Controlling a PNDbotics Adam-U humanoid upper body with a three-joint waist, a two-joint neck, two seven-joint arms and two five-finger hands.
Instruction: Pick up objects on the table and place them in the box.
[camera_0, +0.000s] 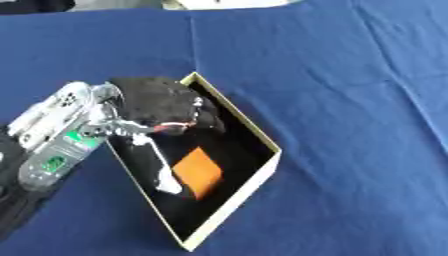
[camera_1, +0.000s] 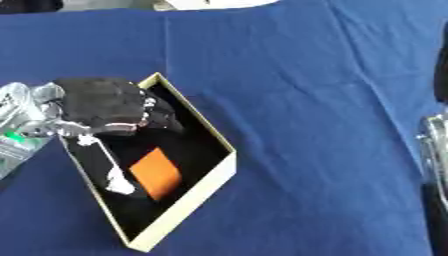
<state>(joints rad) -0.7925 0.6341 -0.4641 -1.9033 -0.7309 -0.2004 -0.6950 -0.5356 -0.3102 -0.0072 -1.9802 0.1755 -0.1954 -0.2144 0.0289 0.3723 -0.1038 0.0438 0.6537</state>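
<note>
The left hand reaches over the box from its far-left wall, fingers hanging down inside; whether they pinch anything I cannot tell. Just below the fingertips an orange square lies flat on the dark floor, apparently already placed. The right hand shows only as a sliver of hand and arm at the far right edge, most of it unseen.

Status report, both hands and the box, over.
Left hand over box, fingers reaching inside. Orange object lying in box. Right hand only partly seen at edge. Nothing in the way.
</note>
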